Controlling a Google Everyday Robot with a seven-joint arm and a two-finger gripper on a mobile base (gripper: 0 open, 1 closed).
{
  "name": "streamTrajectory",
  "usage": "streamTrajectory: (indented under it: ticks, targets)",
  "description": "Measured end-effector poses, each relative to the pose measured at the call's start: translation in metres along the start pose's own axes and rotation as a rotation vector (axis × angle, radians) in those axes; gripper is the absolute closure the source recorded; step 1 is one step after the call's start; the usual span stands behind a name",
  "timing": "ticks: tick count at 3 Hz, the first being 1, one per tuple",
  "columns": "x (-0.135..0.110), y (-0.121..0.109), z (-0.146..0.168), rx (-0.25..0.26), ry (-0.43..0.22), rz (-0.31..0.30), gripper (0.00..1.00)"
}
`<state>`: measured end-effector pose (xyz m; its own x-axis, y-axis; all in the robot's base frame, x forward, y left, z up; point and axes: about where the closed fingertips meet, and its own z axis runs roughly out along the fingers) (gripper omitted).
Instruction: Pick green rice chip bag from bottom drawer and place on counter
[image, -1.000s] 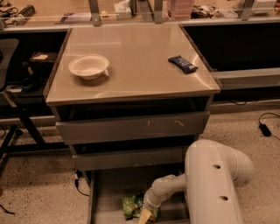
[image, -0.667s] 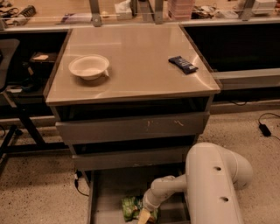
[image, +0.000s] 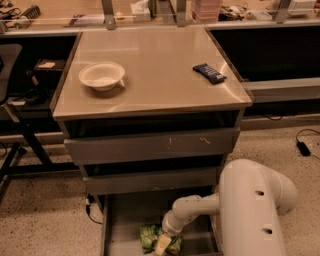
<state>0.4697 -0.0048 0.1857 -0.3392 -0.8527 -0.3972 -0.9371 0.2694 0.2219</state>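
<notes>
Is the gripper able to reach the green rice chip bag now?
Likely yes: the bottom drawer stands open, nothing covers the green rice chip bag, and the gripper is right at it.

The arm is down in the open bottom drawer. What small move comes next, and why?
Probably closing the open gripper: the gripper sits on the green rice chip bag, which lies in the bottom drawer. It must be grasped before heading to the counter above.

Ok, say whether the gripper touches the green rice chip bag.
Cannot tell. In the camera view the gripper overlaps the green rice chip bag in the bottom drawer, hiding any contact.
</notes>
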Motion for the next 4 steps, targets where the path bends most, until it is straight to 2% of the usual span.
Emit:
streamTrajectory:
  ticks: [1,2,4]
  targets:
    - [-0.035,-0.004,-0.039,0.024,-0.029,-0.042,0.00]
    - [-0.025,-0.008,-0.028,0.023,-0.037,-0.044,0.00]
    - [0.006,-0.025,0.011,0.062,-0.036,-0.020,0.00]
